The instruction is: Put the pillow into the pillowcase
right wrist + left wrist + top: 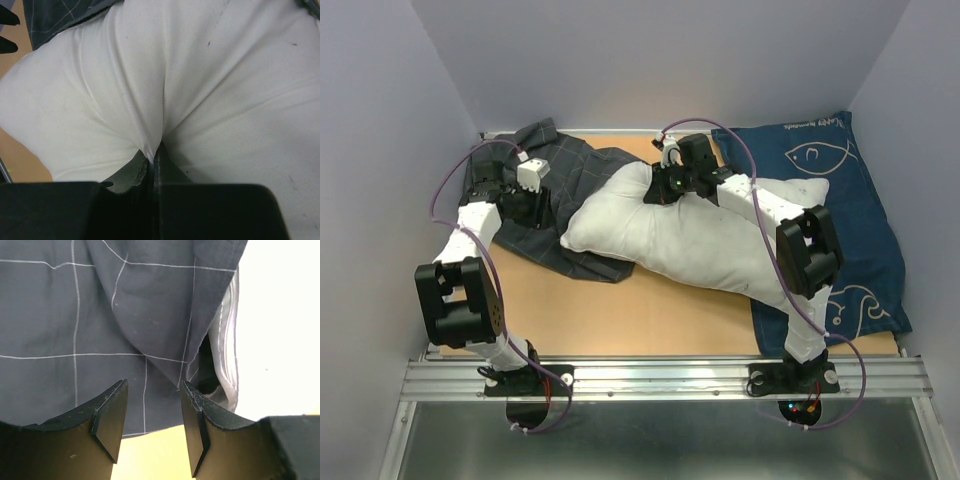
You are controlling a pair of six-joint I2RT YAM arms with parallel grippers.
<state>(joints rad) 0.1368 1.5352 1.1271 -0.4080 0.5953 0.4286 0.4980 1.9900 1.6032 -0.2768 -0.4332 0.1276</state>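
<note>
At the right end effector (152, 159), a fold of pillow (200, 75) sits pinched.

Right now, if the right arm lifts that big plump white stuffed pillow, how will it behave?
Probably floppy: the pillow puckers into folds where the right gripper pinches it, so it should sag. Likely light for its bulk, being puffy.

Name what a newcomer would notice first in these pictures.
The white pillow sprawls across the middle, its fabric pinched in the shut right gripper near its far edge. Left of it lies the grey gridded pillowcase, the open left gripper poised over it. A navy fish cloth lies at right.
</note>
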